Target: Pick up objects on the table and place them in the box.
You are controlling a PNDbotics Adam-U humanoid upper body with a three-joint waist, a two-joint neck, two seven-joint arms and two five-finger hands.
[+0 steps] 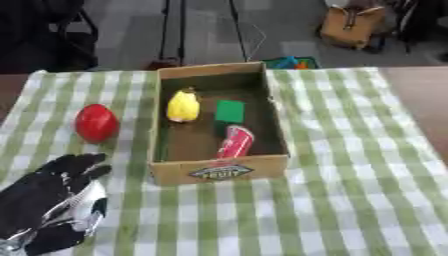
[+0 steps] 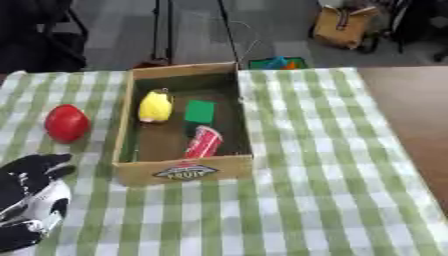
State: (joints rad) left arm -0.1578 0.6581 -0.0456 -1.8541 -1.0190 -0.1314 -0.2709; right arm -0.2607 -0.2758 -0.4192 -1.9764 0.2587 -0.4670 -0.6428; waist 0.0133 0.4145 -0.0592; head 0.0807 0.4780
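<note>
A red round object (image 1: 95, 123) lies on the checked cloth to the left of the cardboard box (image 1: 219, 171). Inside the box are a yellow pear-shaped object (image 1: 183, 106), a green block (image 1: 230, 111) and a red can (image 1: 234, 142) lying on its side. My left hand (image 1: 54, 195) rests low at the left, below the red object and apart from it, its fingers straight and holding nothing. My right hand shows in neither view.
The green and white checked cloth (image 1: 350, 190) covers the table, with bare brown tabletop (image 2: 411, 115) at the right. Beyond the far edge are a brown bag (image 1: 352, 26), a stand's legs and a small colourful item (image 1: 293, 62) on the floor.
</note>
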